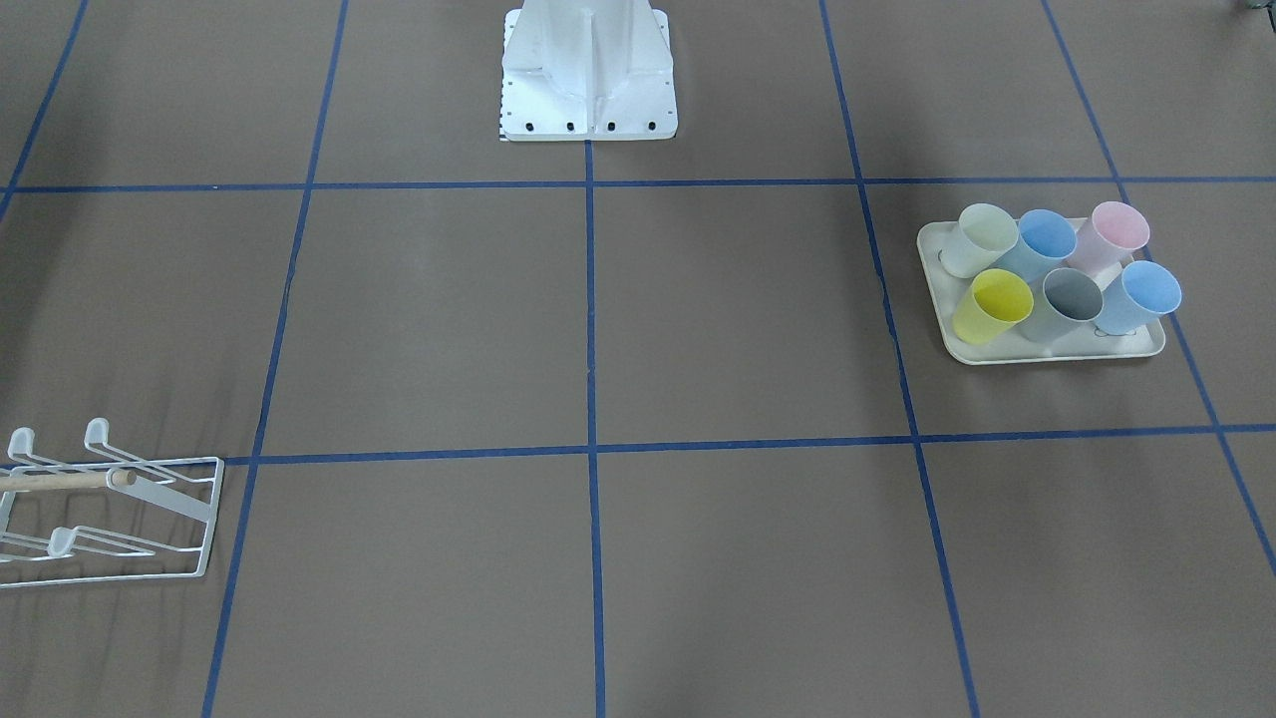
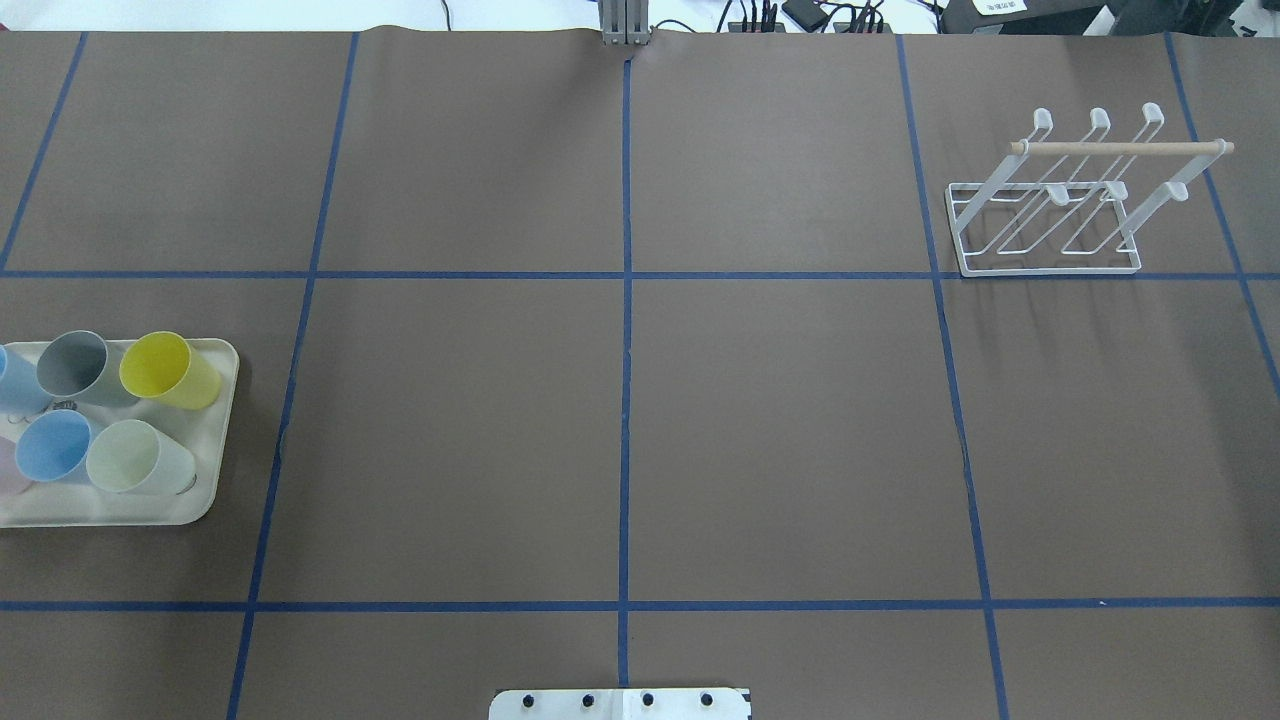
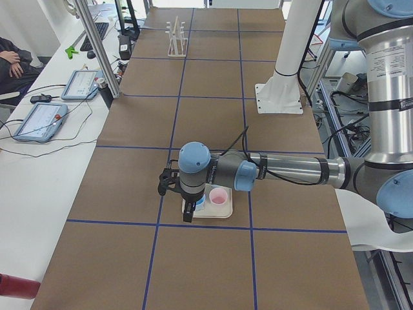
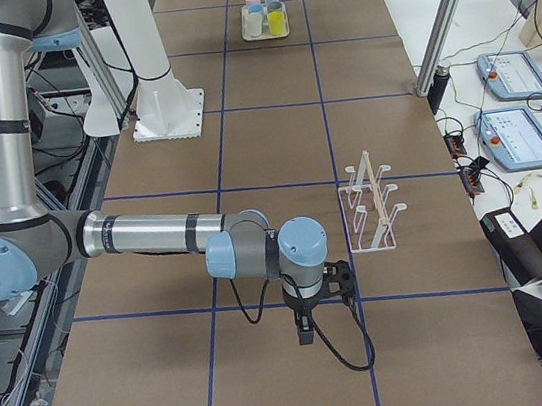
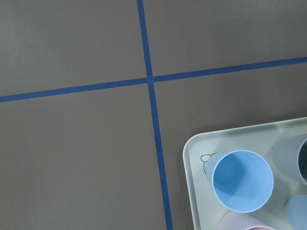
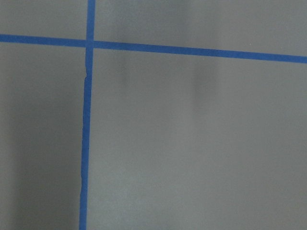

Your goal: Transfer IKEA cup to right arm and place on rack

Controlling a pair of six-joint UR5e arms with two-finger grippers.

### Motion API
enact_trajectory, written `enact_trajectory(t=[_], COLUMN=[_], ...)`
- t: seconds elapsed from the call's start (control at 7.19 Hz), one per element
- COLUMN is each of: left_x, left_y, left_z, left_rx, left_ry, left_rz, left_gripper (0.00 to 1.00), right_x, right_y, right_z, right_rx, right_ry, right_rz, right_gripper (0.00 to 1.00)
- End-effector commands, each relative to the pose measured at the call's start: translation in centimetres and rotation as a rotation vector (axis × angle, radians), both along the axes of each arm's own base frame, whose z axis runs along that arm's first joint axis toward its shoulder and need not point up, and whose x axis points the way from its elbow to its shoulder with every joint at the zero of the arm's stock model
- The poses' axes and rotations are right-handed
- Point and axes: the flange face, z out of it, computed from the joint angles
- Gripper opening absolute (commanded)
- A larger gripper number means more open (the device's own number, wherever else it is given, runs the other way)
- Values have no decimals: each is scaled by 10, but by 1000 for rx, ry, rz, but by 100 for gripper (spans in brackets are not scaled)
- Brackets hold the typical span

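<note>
Several IKEA cups stand on a cream tray (image 1: 1057, 354): yellow (image 1: 992, 304), grey (image 1: 1069, 301), pink (image 1: 1115, 234), pale green (image 1: 979, 239) and two blue (image 1: 1044, 239). The white wire rack (image 2: 1050, 225) with its wooden dowel (image 2: 1120, 147) stands empty. My left gripper (image 3: 188, 212) hangs over the tray's end, shown only in the exterior left view; I cannot tell whether it is open. Its wrist view shows a blue cup (image 5: 242, 181) below. My right gripper (image 4: 306, 332) hangs over bare table short of the rack (image 4: 372, 204), shown only in the exterior right view; I cannot tell whether it is open.
The brown table has a blue tape grid (image 2: 626, 300). The robot's white base (image 1: 588, 75) stands at the middle of its edge. Tablets (image 3: 40, 121) and cables lie on the side bench. A person (image 3: 13, 61) sits beyond them.
</note>
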Motion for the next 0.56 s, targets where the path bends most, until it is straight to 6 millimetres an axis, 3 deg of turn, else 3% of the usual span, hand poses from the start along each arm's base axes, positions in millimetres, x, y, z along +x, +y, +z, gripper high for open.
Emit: enact_trajectory(t=[0.0,0.42], left_x=[-5,-5], left_y=[-5,-12], left_z=[0,-13], left_rx=[34,75], left_ry=[-100,-97], left_rz=[-15,-26], left_gripper=[100,100], right_x=[0,0], right_y=[0,-1], right_z=[0,-3], right_rx=[2,9], right_ry=[0,0], right_rz=[1,-2], right_gripper=[100,100])
